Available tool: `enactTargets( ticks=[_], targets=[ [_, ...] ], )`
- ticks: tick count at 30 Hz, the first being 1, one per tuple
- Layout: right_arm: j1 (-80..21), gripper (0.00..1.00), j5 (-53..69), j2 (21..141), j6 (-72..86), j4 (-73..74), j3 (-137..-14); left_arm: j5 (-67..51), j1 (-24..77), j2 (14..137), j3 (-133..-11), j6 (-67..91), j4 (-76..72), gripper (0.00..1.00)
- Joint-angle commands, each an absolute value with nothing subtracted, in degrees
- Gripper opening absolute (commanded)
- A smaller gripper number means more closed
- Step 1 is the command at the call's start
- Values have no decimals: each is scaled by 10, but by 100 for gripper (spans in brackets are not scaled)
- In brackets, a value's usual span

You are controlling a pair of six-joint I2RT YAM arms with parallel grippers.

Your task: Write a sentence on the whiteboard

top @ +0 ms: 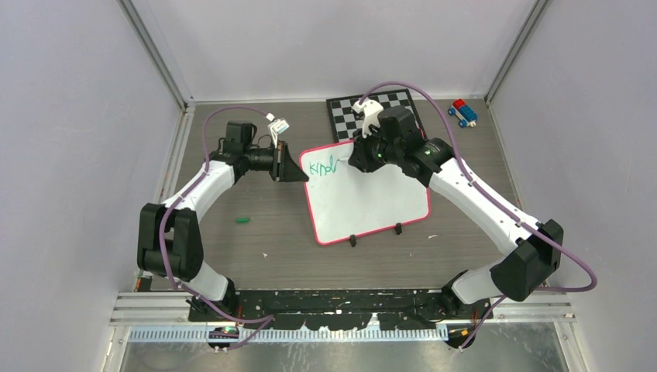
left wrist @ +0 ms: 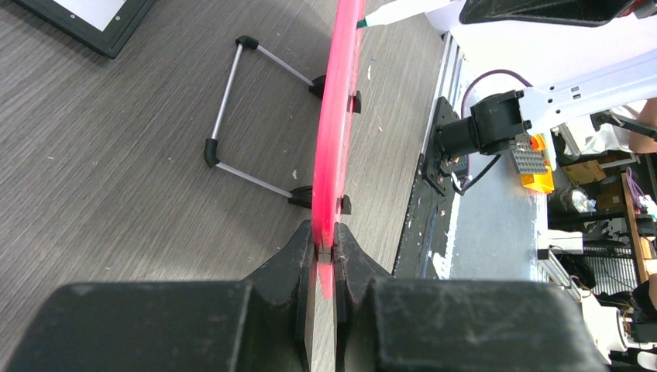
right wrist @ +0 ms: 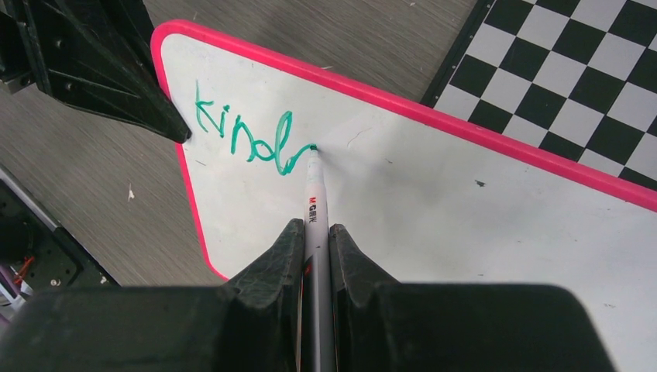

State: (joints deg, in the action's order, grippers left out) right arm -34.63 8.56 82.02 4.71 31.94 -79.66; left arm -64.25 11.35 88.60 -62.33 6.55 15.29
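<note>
Surface: grey wood-grain tabletop (top: pixel 256 248), plain grey walls, arm bases at near edge.
Whiteboard: glossy white rectangular whiteboard with thin pink-red frame (top: pixel 372 205), mid-table, a bit right of centre, two black feet at its near edge, thin wire stand (left wrist: pixel 225 94) behind it.
Left gripper (left wrist: pixel 325 246): closed on the pink frame at the board's left edge, near the far-left corner, steadying it.
Right gripper (right wrist: pixel 316 232): clamped on slim grey-white marker (right wrist: pixel 314 186), barrel straight out between the fingers, green tip touching the board.
Sentence: green handwritten lettering (right wrist: pixel 244 136) in the far-left corner, reads "kind" plus a started stroke. One line only.
Key relation: bare white lies right of the tip. The writing line runs left to right, roughly along the far frame edge. Right arm is on it, left arm only at the edge.
Next stroke (judgement): rightward, tip down, plenty of room before the right frame.
Progress: early, first word unfinished.
Readable print: red mark on the marker barrel, too small to read.
Other: black-and-white chequered board (top: pixel 341 116) just past the far edge; small green cap (top: pixel 243 221) left of the board; red-and-blue block toy (top: pixel 462 112) far right.
</note>
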Motion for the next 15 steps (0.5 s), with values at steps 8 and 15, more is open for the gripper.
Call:
enactTargets(
  ticks=[8, 15],
  targets=[
    [-349, 0, 91, 795, 48, 317, -756, -664, 118, 882, -628, 57, 153, 0],
    [-344, 0, 71, 796, 39, 315, -771, -664, 118, 882, -627, 58, 152, 0]
  ],
)
